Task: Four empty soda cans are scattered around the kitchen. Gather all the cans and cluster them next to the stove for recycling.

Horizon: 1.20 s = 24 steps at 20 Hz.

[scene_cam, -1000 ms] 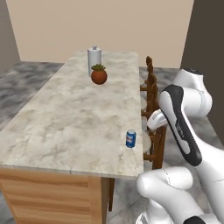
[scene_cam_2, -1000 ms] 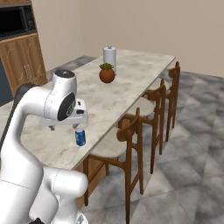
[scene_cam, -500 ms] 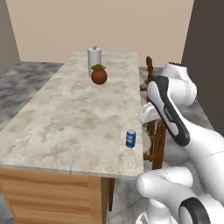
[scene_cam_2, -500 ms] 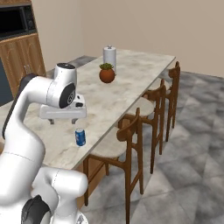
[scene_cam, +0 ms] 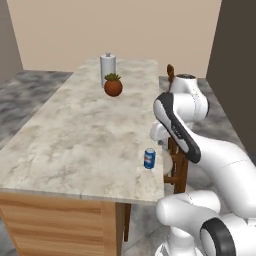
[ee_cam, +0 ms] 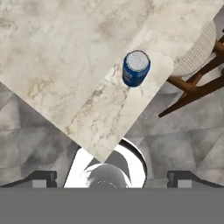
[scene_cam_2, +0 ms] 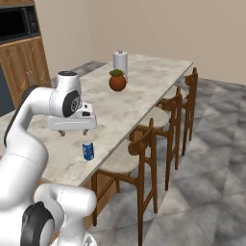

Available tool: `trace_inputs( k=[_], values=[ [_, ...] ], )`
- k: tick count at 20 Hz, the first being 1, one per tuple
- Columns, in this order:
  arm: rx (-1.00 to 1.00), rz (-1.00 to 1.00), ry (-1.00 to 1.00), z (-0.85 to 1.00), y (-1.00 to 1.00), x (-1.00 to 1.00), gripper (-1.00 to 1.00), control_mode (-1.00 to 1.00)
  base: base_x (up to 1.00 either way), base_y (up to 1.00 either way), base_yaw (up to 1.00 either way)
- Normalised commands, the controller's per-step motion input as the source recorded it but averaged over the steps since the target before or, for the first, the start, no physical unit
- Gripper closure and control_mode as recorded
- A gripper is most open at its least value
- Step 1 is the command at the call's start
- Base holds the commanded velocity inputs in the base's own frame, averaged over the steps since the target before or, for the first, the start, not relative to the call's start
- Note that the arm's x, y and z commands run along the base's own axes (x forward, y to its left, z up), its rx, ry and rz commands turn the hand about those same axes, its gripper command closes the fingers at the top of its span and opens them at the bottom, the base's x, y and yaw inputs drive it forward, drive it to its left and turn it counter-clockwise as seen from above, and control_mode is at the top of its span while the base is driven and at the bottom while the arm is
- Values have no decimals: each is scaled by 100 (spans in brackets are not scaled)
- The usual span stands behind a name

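Note:
A blue-and-white soda can (scene_cam: 149, 159) (scene_cam_2: 88, 150) (ee_cam: 135, 68) stands upright on the marble island counter (scene_cam: 75, 135), close to its near right edge. My gripper (scene_cam_2: 73, 131) (ee_cam: 112, 179) hangs open a short way above the can, pointing down, with nothing between its fingers. In the hand view the can lies ahead of the two fingertips (ee_cam: 41, 178), well apart from them. In the left base view my own forearm covers most of the hand (scene_cam: 158, 134). The stove is out of view.
A terracotta plant pot (scene_cam: 113, 86) (scene_cam_2: 117, 81) and a white cylinder (scene_cam: 107, 69) (scene_cam_2: 120, 61) stand at the counter's far end. Wooden bar stools (scene_cam_2: 139, 158) line its right side. A black microwave (scene_cam_2: 17, 21) sits in wooden cabinets at the far left.
My arm has swung forward over the counter's edge and the hand still points downward above the can. The can has stayed put and the jaws have stayed open.

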Motion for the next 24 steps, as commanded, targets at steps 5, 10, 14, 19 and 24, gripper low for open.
trace_inputs(
  k=[5, 10, 14, 19, 24],
  values=[
    [-7, -9, -5, -13, 4, 16, -100, -100, 0, 0, 0],
    [-1, -5, -7, -9, 3, 1, -100, -100, 0, 0, 0],
    [0, -3, -9, -11, 1, 0, -100, -100, 0, 0, 0],
    [0, -3, -7, -18, 0, 2, -100, -100, 0, 0, 0],
    [0, -3, -6, -21, 3, 5, -100, -100, 0, 0, 0]
  ],
)
